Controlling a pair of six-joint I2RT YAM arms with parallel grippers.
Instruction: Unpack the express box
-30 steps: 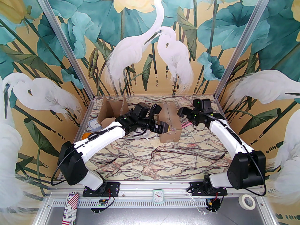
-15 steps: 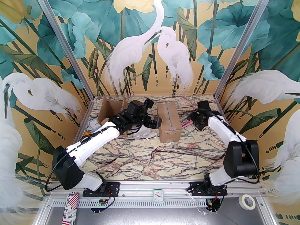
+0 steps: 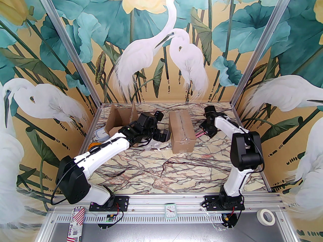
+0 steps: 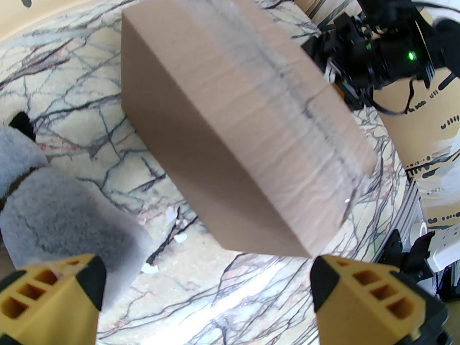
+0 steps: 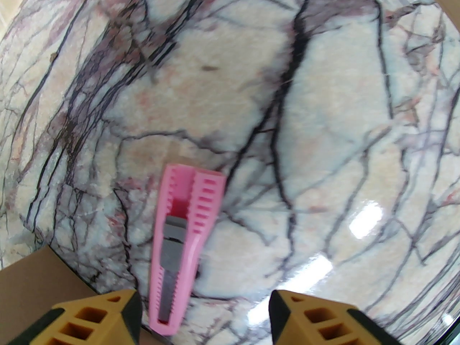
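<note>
The express box (image 3: 182, 131), a sealed brown carton with clear tape along its top seam, sits at the table's middle back. Its top and side (image 4: 244, 120) also face the left wrist camera. My left gripper (image 3: 164, 135) hovers open just left of it, its yellow fingers (image 4: 54, 295) wide apart with nothing between them. A pink utility knife (image 3: 199, 134) lies on the marble right of the box. My right gripper (image 5: 205, 313) is open low over the knife (image 5: 183, 250), which lies between its fingers, nearer the left one.
An opened cardboard box (image 3: 118, 120) stands at the back left, with a blue-white item (image 3: 102, 134) and an orange object (image 3: 93, 145) beside it. Crumpled clear plastic (image 3: 151, 145) lies under the left arm. A grey plush (image 4: 54, 210) is near the left fingers.
My left gripper has drawn back leftward from the box's side. The right arm has raised its elbow and tipped down over the pink knife, its jaws narrower than before.
</note>
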